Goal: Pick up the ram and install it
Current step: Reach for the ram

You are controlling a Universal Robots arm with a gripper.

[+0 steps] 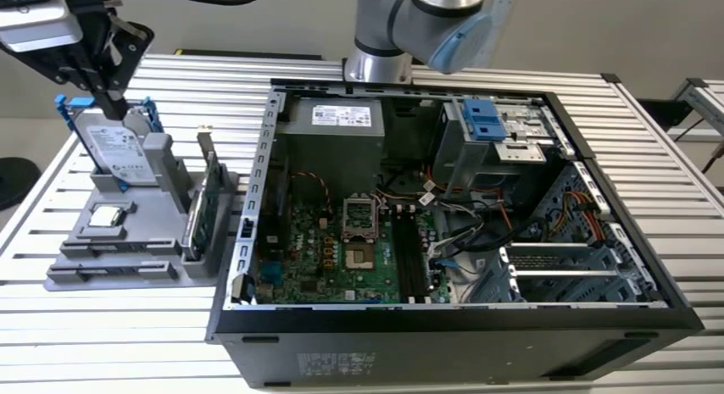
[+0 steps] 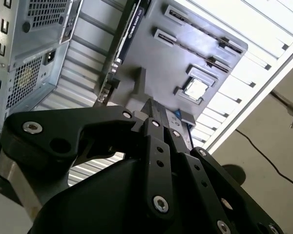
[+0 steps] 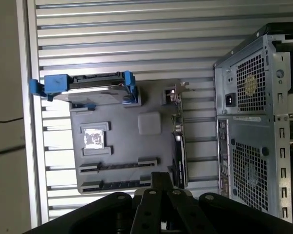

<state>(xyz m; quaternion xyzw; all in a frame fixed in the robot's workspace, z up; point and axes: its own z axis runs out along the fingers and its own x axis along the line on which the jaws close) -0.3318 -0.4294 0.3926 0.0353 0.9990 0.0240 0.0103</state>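
- The open computer case (image 1: 453,326) sat on the exterior view's right, with the black memory slots on its motherboard running far to near.
- The grey holder (image 3: 119,141) lay left of the case, with its long side also running far to near.
- The hard drive (image 1: 114,152) in its blue frame stood at the holder's far end, and the green card (image 1: 202,212) stood on edge along the holder's right side.
- Your gripper (image 1: 112,106) hung over that far end, just above the hard drive. Its fingers looked pressed together, with nothing seen between them.
- The ram (image 3: 118,165) lay in the narrow slots at the holder's near end, well apart from the jaws and nearward of them. Its long axis ran left to right across the holder, crosswise to the motherboard slots. You could not tell whether both near slots were filled.
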